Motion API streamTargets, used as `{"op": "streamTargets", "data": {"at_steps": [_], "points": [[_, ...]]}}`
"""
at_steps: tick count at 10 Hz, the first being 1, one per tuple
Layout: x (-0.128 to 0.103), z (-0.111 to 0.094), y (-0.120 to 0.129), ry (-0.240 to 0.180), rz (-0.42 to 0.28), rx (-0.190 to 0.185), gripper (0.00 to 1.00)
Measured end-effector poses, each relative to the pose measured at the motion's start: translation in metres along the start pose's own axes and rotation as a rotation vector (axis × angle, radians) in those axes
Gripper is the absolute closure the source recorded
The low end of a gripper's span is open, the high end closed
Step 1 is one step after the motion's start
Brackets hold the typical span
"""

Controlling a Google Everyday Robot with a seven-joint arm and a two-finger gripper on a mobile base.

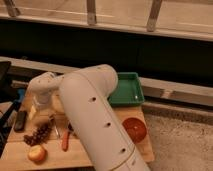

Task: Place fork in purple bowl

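Observation:
The fork (55,130) is a thin silver-grey piece lying on the wooden table (95,155), between the grape bunch (39,134) and the orange-handled utensil (65,142). My gripper (36,111) hangs below the white wrist at the table's left end. It is just above and to the left of the fork, over the grapes' far side. The purple bowl does not show; my thick white arm (95,120) covers the table's middle.
A green rectangular tray (127,90) sits at the back right and an orange-red bowl (134,129) at the right. A black-handled tool (20,120) lies at the left edge. A yellow-red fruit (36,153) sits at the front left.

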Motion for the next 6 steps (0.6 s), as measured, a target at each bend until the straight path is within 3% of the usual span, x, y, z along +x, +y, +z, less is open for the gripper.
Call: {"op": "streamTargets", "data": {"at_steps": [3,6], "points": [[0.0023,0.0111,0.0008,0.029,0.001,0.005,0.48],[0.0046,0.0062,-0.0015,0.034,0.002,0.007,0.79]]}}
